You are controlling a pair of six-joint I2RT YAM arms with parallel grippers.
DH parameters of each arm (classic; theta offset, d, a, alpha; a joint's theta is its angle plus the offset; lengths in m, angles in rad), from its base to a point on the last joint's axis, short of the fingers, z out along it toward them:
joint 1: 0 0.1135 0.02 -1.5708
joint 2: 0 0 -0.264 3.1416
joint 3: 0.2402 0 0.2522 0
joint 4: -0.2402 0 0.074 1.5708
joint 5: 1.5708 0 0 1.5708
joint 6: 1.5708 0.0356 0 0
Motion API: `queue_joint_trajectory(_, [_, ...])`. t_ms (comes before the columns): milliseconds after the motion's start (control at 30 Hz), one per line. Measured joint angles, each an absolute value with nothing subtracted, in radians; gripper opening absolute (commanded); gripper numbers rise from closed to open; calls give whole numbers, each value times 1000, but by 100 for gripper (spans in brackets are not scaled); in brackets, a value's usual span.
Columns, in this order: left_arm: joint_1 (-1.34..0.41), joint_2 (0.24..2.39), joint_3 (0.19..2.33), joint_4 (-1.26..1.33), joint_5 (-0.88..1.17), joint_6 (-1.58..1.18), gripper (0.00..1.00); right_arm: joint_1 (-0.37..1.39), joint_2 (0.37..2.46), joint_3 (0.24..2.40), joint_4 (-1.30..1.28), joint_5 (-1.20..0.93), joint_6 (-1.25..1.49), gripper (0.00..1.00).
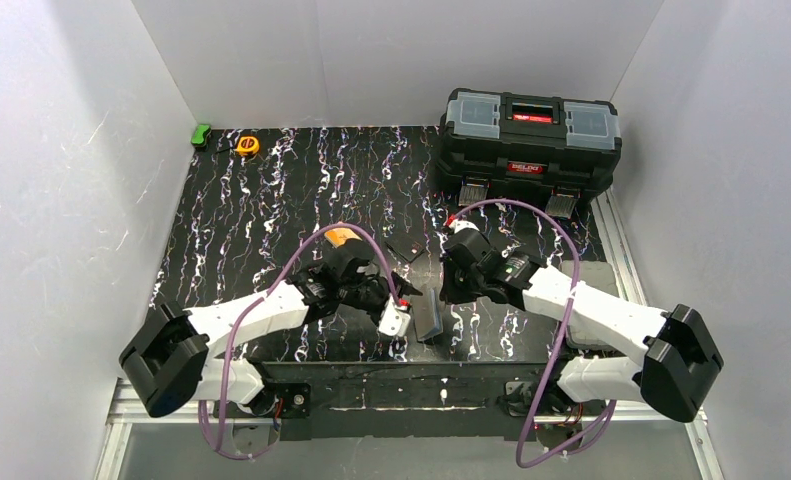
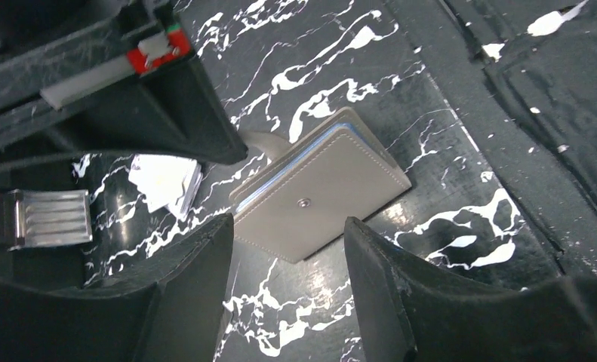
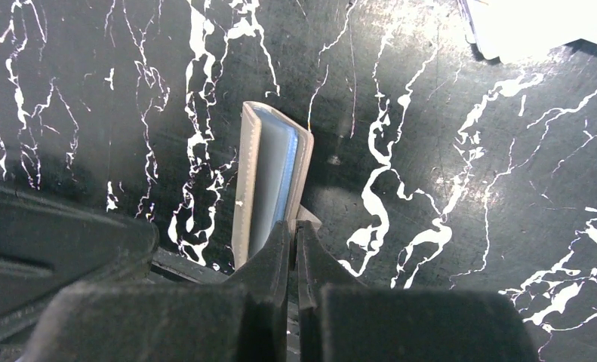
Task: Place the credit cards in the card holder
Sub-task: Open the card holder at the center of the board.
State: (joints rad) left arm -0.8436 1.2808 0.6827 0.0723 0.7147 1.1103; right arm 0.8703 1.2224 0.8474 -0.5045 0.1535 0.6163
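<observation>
The taupe card holder (image 2: 321, 192) stands on its edge on the marbled mat, folded, with its snap stud facing the left wrist camera. It also shows near the mat's front edge in the top view (image 1: 429, 317). Seen edge-on, the holder (image 3: 269, 173) shows pale blue-tinted pockets between its covers. My right gripper (image 3: 293, 226) is shut on the holder's near edge, by the tab, and holds it upright. My left gripper (image 2: 287, 230) is open, with an edge of the holder between its fingertips. The credit cards (image 2: 163, 181), a white stack, lie flat beyond the holder (image 3: 536, 30).
A black toolbox (image 1: 531, 140) stands at the back right, one of its metal latches (image 2: 38, 219) close to the cards. A small orange block (image 1: 341, 237) and a flat black piece (image 1: 406, 246) lie mid-mat. A green item (image 1: 201, 134) and a yellow tape measure (image 1: 247, 145) sit at the back left.
</observation>
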Motion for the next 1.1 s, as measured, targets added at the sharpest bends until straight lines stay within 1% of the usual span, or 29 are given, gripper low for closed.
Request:
queue_joint_trajectory(267, [-880, 1309, 676, 62, 730, 1177, 55, 870, 1257, 847, -504, 131, 617, 1])
queue_joint_trajectory(500, [-912, 1401, 703, 17, 749, 1332, 56, 871, 1255, 852, -498, 114, 616, 1])
queue_joint_trajectory(767, [-921, 1412, 706, -24, 750, 1489, 60, 874, 1241, 860, -497, 91, 616, 1])
queue_joint_trajectory(900, [-931, 1414, 727, -100, 749, 1544, 58, 879, 1241, 860, -496, 86, 616, 1])
queue_joint_trajectory(1100, [-939, 1450, 831, -234, 741, 1655, 56, 882, 1241, 860, -495, 77, 613, 1])
